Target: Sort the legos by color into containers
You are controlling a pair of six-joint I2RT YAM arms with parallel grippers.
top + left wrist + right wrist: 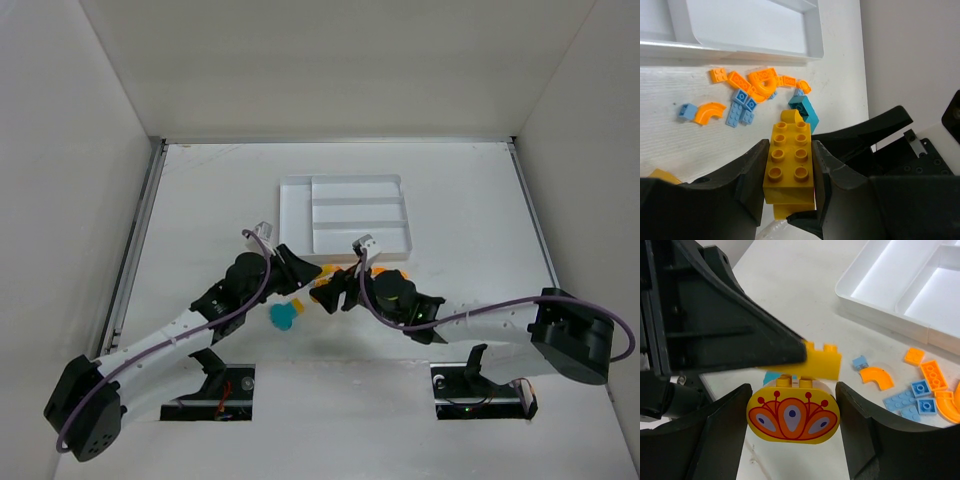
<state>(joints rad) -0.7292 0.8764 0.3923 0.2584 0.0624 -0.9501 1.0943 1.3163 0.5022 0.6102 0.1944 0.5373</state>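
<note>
Pinched between left claw [790, 150] fingers [752, 175]: yellow brick [789, 160], two-by-four, studs facing the wrist camera. Pads flat against both long sides, so closed and gripping it. In right wrist view, poking out past the left claw's tip and lying right over the studs of marked brick [792, 415]. Pressed on or only touching: cannot tell.

Between right claw [791, 400] fingers [860, 425]: marked brick, rounded, yellow, with a red-orange fan pattern and bluish dots on the face. One finger against each end, no gap visible either side, so closed and gripping it.

In top view, both claws tip to tip, raised over table [470, 200], just short of the near wall of tray [340, 178].

Just ahead of left claw's tips, slightly right: teal brick [804, 110], flat on the table. Further ahead: pile [762, 80] of orange and light blue pieces, loose on the table, some overlapping. Left of the pile, apart from it: orange curve [709, 111] with small blue brick [687, 111] touching its end.

Beyond the pile: white tray, near wall facing the left claw, long compartments behind it. No pieces in the parts of the tray in view.
</note>
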